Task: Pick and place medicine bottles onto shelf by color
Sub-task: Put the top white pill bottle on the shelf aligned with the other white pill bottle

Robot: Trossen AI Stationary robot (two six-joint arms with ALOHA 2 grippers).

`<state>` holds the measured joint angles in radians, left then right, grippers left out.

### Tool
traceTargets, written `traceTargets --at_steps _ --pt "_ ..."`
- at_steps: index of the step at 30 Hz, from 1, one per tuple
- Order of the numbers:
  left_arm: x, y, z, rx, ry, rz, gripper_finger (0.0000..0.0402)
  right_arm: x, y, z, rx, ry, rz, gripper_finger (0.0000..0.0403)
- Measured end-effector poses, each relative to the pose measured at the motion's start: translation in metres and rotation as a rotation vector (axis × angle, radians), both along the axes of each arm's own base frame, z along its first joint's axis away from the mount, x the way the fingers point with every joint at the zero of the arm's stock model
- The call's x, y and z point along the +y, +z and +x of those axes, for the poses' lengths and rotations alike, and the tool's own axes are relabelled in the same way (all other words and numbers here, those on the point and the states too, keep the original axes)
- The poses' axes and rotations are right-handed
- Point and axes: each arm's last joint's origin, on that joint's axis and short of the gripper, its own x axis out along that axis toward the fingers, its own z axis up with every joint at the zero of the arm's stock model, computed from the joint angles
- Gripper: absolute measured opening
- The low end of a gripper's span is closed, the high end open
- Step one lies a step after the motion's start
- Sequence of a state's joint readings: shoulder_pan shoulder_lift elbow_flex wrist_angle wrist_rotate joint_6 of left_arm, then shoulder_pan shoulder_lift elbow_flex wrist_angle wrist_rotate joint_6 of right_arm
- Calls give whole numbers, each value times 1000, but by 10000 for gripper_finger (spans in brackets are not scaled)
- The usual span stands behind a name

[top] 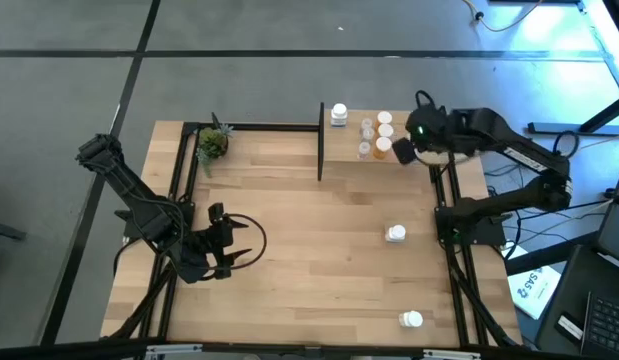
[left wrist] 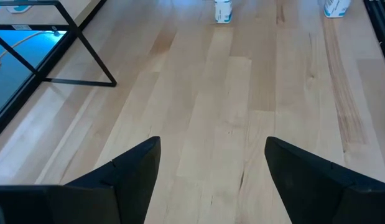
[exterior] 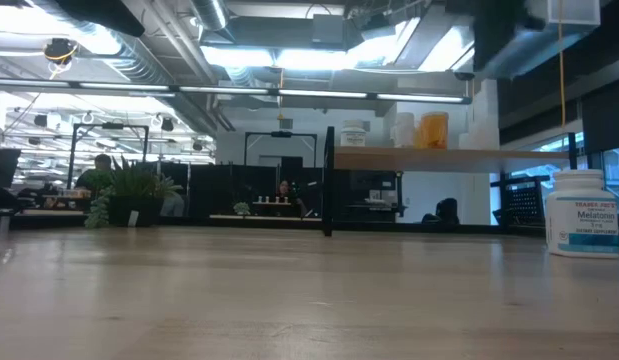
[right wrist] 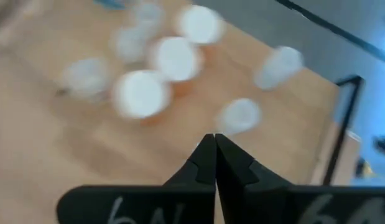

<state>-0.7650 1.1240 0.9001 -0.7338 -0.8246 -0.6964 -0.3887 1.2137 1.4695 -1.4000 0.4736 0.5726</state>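
The shelf (top: 344, 150) is a raised light-wood board at the table's far right. On it stand a white bottle (top: 338, 114), clear bottles (top: 367, 127) and orange bottles with white caps (top: 385, 131). In the blurred right wrist view their caps (right wrist: 141, 93) show from above. My right gripper (right wrist: 214, 155) is shut on nothing and hangs over the shelf's right end (top: 404, 152). Two white bottles (top: 396, 234) (top: 412, 319) stand on their bases on the table. My left gripper (left wrist: 211, 162) waits open at the table's left (top: 229, 245), pointing toward them (left wrist: 224, 10).
A small potted plant (top: 212, 143) sits at the far left corner. A black frame (top: 259, 127) runs along the table's edges, with an upright black bar (top: 321, 140) at the shelf's left end. Bare wood (top: 309, 240) lies between the two arms.
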Motion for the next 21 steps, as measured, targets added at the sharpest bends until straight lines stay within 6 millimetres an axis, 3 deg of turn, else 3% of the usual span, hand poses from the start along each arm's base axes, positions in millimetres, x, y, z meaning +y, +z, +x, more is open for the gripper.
traceTargets --at_steps 5,13,21 --pt "0 0 0 0 -1 0 283 53 16 6 -46 202 37 1" --pt "0 0 0 -5 0 -3 283 132 11 2 -7 576 156 0" --pt "-1 0 0 -7 0 -5 283 191 -7 6 177 945 241 5"
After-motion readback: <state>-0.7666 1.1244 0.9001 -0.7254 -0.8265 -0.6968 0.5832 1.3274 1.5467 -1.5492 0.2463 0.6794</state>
